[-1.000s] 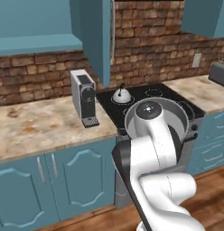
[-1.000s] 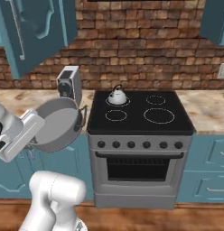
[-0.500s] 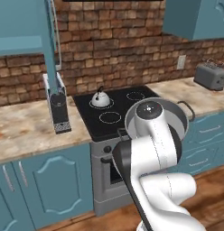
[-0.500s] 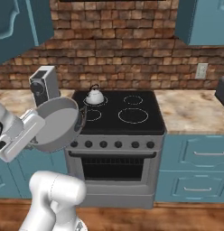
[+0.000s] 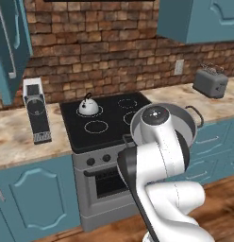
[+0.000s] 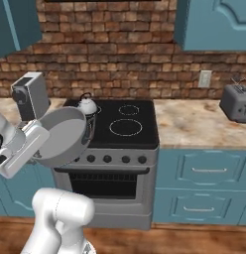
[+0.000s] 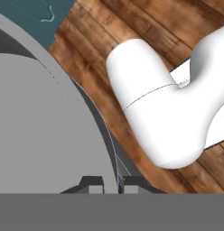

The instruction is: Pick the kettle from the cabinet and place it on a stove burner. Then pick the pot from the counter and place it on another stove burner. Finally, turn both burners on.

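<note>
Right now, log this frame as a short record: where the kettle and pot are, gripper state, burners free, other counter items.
kettle: upright on the rear left burner of the stove
pot: held tilted in the air in front of the stove, clear of the cooktop
gripper: shut on the pot rim
burners free: front left ring, rear right ring, front right ring
counter: toaster at right; coffee machine left of stove

The grey pot [image 7: 37,131] takes up the left half of the hand view, its curved rim sweeping from the upper left down to the bottom centre. The end effector [image 7: 107,186] is pinched on that rim, one dark fingertip [image 7: 92,184] on each side of the thin wall. Beyond lies brown wooden plank floor [image 7: 145,27], with a corner of a teal cabinet door [image 7: 39,11] at the top left.
</note>
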